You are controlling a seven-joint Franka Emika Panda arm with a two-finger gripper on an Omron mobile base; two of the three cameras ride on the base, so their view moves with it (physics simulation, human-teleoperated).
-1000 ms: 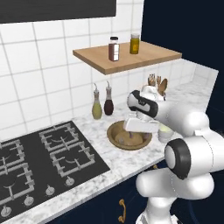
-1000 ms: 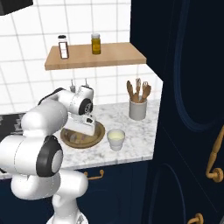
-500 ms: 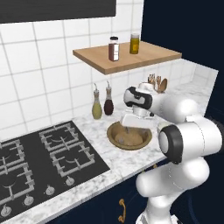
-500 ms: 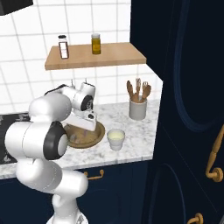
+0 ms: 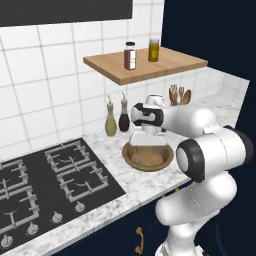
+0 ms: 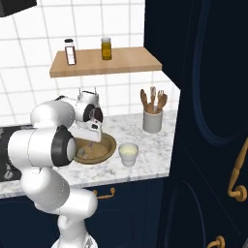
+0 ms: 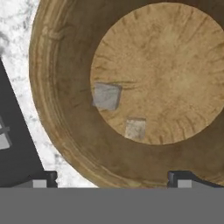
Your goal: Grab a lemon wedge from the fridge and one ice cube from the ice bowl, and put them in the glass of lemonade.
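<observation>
Gripper [image 7: 109, 177] is hanging fully open and empty above the ice bowl [image 7: 65, 127] on the marble counter [image 6: 145, 160], two ice cubes [image 7: 106, 96] lying inside; glass of lemonade [image 6: 128, 154] is standing just beside.

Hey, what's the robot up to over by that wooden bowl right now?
The arm hangs over the ice bowl on the marble counter, with its tool open and empty just above the rim. Two ice cubes lie inside; the nearer ice cube hasn't been picked up yet. The glass of lemonade waits beside the bowl.
</observation>
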